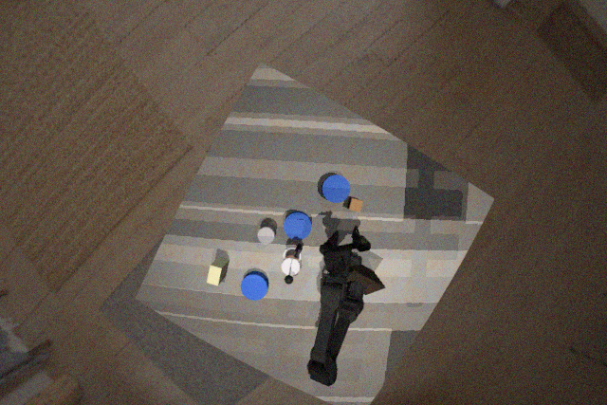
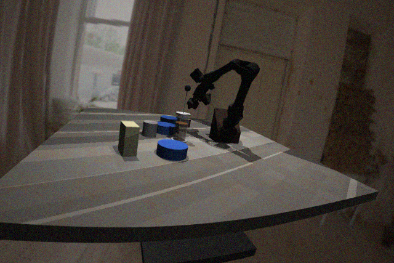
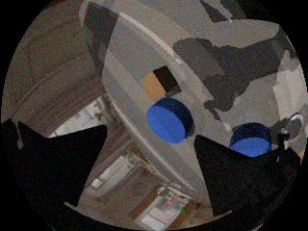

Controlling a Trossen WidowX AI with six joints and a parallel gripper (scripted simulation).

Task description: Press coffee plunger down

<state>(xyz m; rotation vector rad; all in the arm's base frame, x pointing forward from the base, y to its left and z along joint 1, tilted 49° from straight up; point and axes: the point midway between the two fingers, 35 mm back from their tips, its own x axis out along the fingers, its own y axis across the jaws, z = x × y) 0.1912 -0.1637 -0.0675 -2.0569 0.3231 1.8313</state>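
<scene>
The coffee press [image 1: 290, 266] [image 2: 183, 113] stands upright, with a white lid and a clear body. Its plunger is up: the black knob [image 1: 288, 279] [image 2: 188, 88] sits on a thin rod well above the lid. In the wrist view only a pale curved part [image 3: 295, 126] shows at the right edge, partly behind a finger. My gripper [image 1: 345, 235] [image 2: 199, 101] [image 3: 151, 136] is open and empty. It hangs in the air to the right of the press in the top and exterior views, its fingertips above lid height and not touching the knob.
Blue discs [image 1: 297, 225] [image 1: 336, 188] [image 1: 254, 285] [image 2: 172, 150] [image 3: 166, 120] stand around the press. A grey cylinder [image 1: 266, 235] [image 2: 149, 129] and a yellow block [image 1: 213, 274] [image 2: 128, 139] are to its left. An orange block [image 1: 355, 204] [image 3: 153, 86] lies beyond the gripper. A brown wedge [image 2: 219, 127] stands by the arm.
</scene>
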